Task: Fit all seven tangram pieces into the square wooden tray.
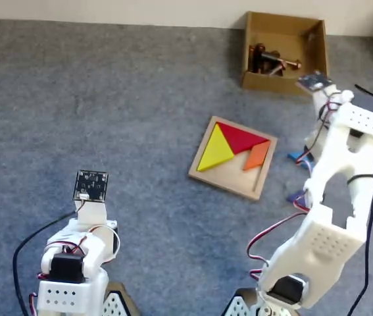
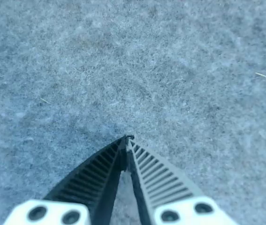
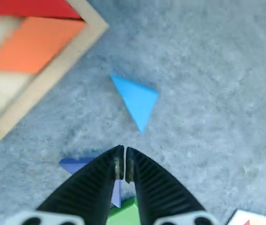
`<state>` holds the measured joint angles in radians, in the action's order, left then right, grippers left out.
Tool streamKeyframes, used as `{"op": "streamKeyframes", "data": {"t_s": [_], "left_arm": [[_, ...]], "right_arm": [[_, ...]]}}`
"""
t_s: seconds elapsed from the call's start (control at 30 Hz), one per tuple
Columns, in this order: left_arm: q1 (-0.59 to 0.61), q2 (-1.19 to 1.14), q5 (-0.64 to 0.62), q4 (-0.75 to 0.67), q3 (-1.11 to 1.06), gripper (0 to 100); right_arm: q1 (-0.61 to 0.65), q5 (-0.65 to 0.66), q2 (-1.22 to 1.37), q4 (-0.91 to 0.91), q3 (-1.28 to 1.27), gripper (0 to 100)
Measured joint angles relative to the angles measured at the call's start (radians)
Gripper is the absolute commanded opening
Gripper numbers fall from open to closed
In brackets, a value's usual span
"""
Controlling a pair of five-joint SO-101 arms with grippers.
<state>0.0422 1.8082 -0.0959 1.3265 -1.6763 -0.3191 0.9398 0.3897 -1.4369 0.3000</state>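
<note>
Both closed, empty: left hand (image 2: 127, 143), right hand (image 3: 124, 161) near blue triangle (image 3: 136, 99); tray (image 1: 224, 186) apparently holds 3 pieces (image 1: 239, 138).

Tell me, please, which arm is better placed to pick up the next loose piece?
The right: its gripper hangs by the loose blue triangle beside the tray, while the left gripper faces bare carpet.

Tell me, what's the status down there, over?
Left gripper shut, empty; right gripper shut, empty. Tray holds yellow piece, red piece, orange piece. Blue triangle on carpet beside tray, unobstructed.
</note>
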Motion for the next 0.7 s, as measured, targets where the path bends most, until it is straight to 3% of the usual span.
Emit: {"op": "streamKeyframes", "data": {"t_s": [0.2, 0.7], "left_arm": [[0.0, 0.0, 0.0, 0.0, 0.0, 1], [0.0, 0.0, 0.0, 0.0, 0.0, 1]], "right_arm": [[0.046, 0.044, 0.0, 0.002, 0.0, 8.7], [0.044, 0.052, 0.0, 0.29, -0.299, 8.8]]}}
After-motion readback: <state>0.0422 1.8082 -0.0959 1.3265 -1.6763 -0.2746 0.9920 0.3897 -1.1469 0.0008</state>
